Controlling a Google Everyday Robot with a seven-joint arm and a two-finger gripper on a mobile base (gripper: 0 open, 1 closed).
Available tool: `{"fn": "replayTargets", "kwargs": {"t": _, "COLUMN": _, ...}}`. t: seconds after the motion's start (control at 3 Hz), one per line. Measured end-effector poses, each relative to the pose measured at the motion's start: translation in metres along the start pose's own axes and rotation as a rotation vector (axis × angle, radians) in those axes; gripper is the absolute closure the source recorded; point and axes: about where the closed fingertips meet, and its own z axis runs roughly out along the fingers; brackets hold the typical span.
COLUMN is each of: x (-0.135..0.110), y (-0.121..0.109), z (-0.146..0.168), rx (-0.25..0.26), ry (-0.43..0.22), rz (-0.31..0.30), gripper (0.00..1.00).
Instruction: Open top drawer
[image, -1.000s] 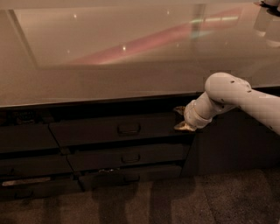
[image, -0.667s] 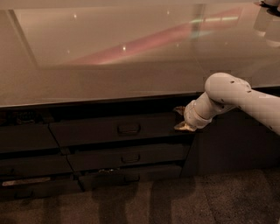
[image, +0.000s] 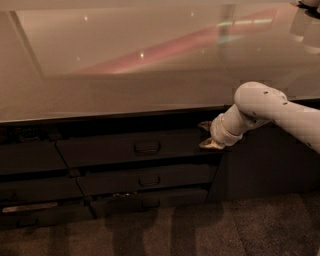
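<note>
Risk: claw (image: 206, 135) sits at the right end of the top drawer (image: 100, 152), with the loop handle (image: 147, 148) well to its left. I judge a pull from here would slip off the front edge or rack the drawer sideways on its rails. Claw looks part open, two pale tips apart, nothing held; contact with the drawer front can't be confirmed. Tabletop (image: 125, 95) edge is just above, lower drawers (image: 115, 182) below-left.
</note>
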Motion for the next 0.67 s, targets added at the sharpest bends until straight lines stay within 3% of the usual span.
{"fn": "replayTargets", "kwargs": {"t": 0.67, "x": 0.0000, "y": -0.0007, "z": -0.0006, "rx": -0.001, "ry": 0.000, "rz": -0.001, "gripper": 1.00}}
